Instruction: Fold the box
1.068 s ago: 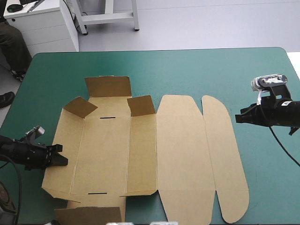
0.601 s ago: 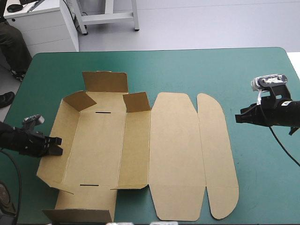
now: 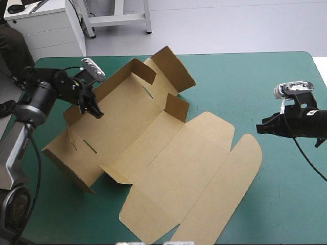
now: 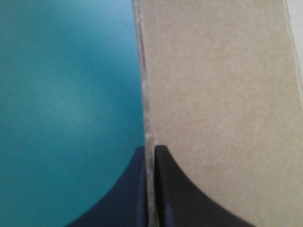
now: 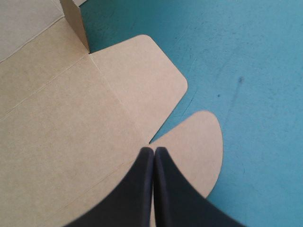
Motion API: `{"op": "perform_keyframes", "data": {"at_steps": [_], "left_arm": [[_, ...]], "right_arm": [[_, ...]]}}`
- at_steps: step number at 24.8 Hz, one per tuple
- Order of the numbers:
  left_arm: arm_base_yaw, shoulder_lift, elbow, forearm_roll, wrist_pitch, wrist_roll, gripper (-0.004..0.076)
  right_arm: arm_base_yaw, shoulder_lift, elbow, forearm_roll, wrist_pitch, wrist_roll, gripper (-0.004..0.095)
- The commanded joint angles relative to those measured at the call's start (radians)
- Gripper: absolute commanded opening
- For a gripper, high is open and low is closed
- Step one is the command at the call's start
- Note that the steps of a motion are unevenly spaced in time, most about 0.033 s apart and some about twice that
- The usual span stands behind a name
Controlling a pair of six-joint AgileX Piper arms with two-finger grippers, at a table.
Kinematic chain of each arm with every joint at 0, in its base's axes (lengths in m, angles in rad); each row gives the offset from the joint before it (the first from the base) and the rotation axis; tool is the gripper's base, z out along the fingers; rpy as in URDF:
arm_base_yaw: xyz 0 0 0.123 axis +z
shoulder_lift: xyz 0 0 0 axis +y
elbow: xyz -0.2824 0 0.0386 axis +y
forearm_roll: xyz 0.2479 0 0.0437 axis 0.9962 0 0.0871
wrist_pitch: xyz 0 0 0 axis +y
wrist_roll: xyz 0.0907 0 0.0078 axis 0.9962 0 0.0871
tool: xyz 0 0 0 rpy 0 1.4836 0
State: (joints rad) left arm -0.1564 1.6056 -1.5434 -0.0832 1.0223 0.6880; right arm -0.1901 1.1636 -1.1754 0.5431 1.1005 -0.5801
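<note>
My left gripper (image 3: pixel 96 112) is pinched almost closed on the box (image 3: pixel 168 168). In the left wrist view a thin edge of brown board runs straight up between my black fingers (image 4: pixel 175 198), with teal-green cover on one side of it and plain board on the other. The wall I hold stands up along the sheet's left side, toward the table's far left corner.

The box lies slantwise across the tabletop (image 3: pixel 245 76), from near the far left corner down toward the middle of the near edge. Its left half is partly raised: a long wall stands at the left, two flaps (image 3: pixel 173 69) stand at the far end, and another short flap (image 3: pixel 178 106) stands just inside them. The wide lid panel and its rounded tongue (image 3: pixel 225 189) lie flat on the cover.

My right gripper (image 3: pixel 259 128) hangs near the table's right edge, fingers pressed together and holding nothing. It points at the tongue, which the high view shows apart from it.

My left arm covers part of the far left wall. I cannot tell how far onto the board my fingers reach. The left wall's outer face is in shadow, and the cover just behind it is hidden.
</note>
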Motion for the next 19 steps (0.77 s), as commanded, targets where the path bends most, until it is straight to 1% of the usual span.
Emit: {"op": "perform_keyframes", "data": {"at_steps": [1, 4, 5, 6, 12, 19], "left_arm": [[-0.147, 0.02, -0.108, 0.161, -0.119, 0.008, -0.0009], [-0.286, 0.055, -0.141, 0.307, -0.237, 0.012, -0.0009], [-0.338, 0.061, -0.141, 0.352, -0.311, 0.016, -0.001], [-0.365, 0.063, -0.141, 0.369, -0.338, 0.018, -0.001], [-0.512, 0.067, -0.141, 0.46, -0.441, 0.03, -0.001], [-0.643, 0.067, -0.139, 0.53, -0.457, 0.03, -0.001]], "right_arm": [[-0.005, -0.022, -0.022, 0.036, -0.028, 0.004, -0.0015], [-0.005, -0.022, -0.022, 0.038, -0.028, 0.008, -0.0015], [-0.005, -0.022, -0.022, 0.038, -0.028, 0.011, -0.0015], [-0.005, -0.022, -0.022, 0.038, -0.028, 0.013, -0.0014], [-0.005, -0.022, -0.022, 0.038, -0.02, 0.015, -0.0014], [-0.005, -0.022, -0.026, 0.038, -0.031, 0.012, -0.0014]]}}
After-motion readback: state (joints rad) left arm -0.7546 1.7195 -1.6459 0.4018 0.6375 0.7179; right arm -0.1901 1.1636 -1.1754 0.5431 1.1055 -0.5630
